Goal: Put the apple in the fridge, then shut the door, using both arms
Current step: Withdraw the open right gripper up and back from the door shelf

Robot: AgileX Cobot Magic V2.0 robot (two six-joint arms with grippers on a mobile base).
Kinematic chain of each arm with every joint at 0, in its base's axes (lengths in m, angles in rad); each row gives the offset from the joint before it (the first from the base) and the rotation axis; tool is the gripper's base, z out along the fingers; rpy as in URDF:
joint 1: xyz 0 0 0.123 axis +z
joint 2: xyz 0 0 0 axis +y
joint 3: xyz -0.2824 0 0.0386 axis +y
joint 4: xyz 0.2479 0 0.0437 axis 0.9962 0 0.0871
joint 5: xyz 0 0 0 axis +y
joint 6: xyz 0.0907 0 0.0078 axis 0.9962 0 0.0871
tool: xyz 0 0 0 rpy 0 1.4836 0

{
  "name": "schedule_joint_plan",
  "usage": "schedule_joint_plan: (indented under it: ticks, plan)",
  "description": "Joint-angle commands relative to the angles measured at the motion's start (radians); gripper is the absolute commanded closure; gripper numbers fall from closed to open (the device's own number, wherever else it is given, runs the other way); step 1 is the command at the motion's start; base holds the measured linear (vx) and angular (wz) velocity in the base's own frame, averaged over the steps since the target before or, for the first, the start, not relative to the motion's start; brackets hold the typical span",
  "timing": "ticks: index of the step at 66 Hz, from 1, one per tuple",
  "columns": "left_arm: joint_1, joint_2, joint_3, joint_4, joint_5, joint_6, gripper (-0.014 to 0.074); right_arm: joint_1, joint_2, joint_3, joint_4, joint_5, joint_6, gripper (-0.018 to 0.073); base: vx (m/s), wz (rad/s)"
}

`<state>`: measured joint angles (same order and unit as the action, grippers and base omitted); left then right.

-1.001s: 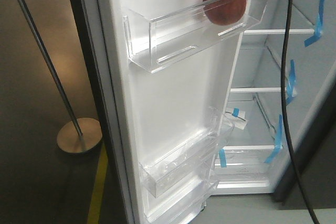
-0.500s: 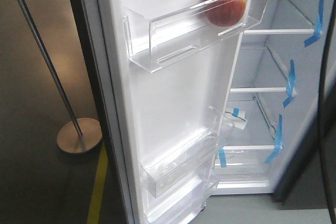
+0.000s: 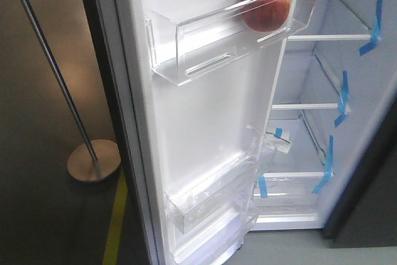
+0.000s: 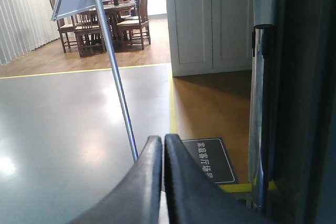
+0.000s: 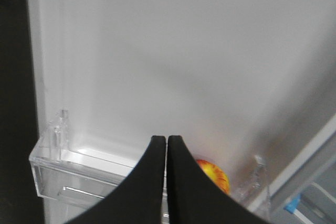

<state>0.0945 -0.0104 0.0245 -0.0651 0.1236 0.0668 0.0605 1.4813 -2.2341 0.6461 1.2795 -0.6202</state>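
At the far left of the front view, a metal stand (image 3: 93,161) rests on the dark floor beside a yellow line (image 3: 115,231). Next to it the door (image 3: 205,116) hangs wide open, its white liner facing the camera. The apple (image 3: 265,5) sits at the right end of the upper clear bin (image 3: 186,54) on that liner, so the placing looks done and the closing step is in hand. Further right, the fridge (image 3: 307,72) shows white shelves and blue tape strips (image 3: 376,20). Neither arm appears in this view. The left pincer (image 4: 163,139), seen from its own wrist, has its fingers pressed together on nothing. It is out on the door's outer side near a chrome strip (image 4: 260,119) that may be a handle, and I cannot tell whether it touches anything. The right pincer (image 5: 166,140) is likewise together and empty, facing the liner near the bin. From there the apple (image 5: 215,178) is half hidden behind one finger. The next move, I judge, calls for the right arm to draw clear of the liner, then a push on the outer face to swing the door to. The door's top and hinge are cut off, and the lower bins (image 3: 211,200) are hard to read through glare.
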Motion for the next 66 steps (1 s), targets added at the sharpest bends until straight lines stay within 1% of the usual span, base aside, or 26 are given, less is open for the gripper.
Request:
schedule_joint_plan:
  ticks: [1,5,10,14,19,25,28,36,47,52,57,61,66]
  plan:
    - [-0.007,-0.016,-0.023,-0.006,-0.072,-0.005,0.0603,-0.002,-0.033,-0.023,-0.047,-0.007,0.026,0.0564,0.00,0.00]
    - [-0.007,-0.016,-0.023,-0.006,-0.072,-0.005,0.0603,-0.002,-0.036,-0.023,-0.056,0.004,0.053,0.0564,0.00,0.00]
    - [-0.007,-0.016,-0.023,-0.006,-0.072,-0.005,0.0603,-0.002,-0.038,0.002,-0.054,-0.026,0.022,0.0563,0.00,0.00]
    - [-0.007,-0.016,-0.023,-0.006,-0.072,-0.005,0.0603,-0.002,-0.040,0.062,-0.050,-0.085,0.033,0.0563,0.00,0.00]
    - [-0.007,-0.016,-0.023,-0.006,-0.073,-0.004,0.0603,-0.002,-0.059,0.154,-0.043,-0.121,0.055,0.0563,0.00,0.00]
    - [-0.007,-0.016,-0.023,-0.006,-0.073,-0.004,0.0603,-0.002,-0.120,0.317,0.006,-0.145,0.026,0.0563,0.00,0.00]
    - [-0.007,-0.016,-0.023,-0.006,-0.073,-0.004,0.0603,-0.002,-0.162,0.420,0.028,-0.189,-0.004,0.0563,0.00,0.00]
    - [-0.007,-0.016,-0.023,-0.009,-0.077,-0.005,0.0603,-0.002,-0.316,0.674,0.028,-0.340,-0.043,0.0563,0.00,0.00]
    - [-0.007,-0.016,-0.023,-0.018,-0.094,-0.009,0.0603,-0.002,-0.510,0.998,0.032,-0.425,-0.063,0.0563,0.00,0.00]
    - [-0.007,-0.016,-0.023,-0.057,-0.131,-0.067,0.0603,-0.002,-0.611,1.141,0.030,-0.454,-0.063,0.0563,0.00,0.00]
    - [-0.007,-0.016,-0.025,-0.119,-0.177,-0.137,0.0603,-0.002,-0.704,1.274,0.028,-0.486,-0.063,0.0563,0.00,0.00]
    - [-0.007,-0.016,-0.024,-0.139,-0.202,-0.165,0.0603,-0.002,-0.764,1.369,0.020,-0.520,-0.063,0.0563,0.00,0.00]
    - [-0.007,-0.016,-0.025,-0.146,-0.225,-0.172,0.0603,-0.002,-0.844,1.458,0.018,-0.576,-0.055,0.0563,0.00,0.00]
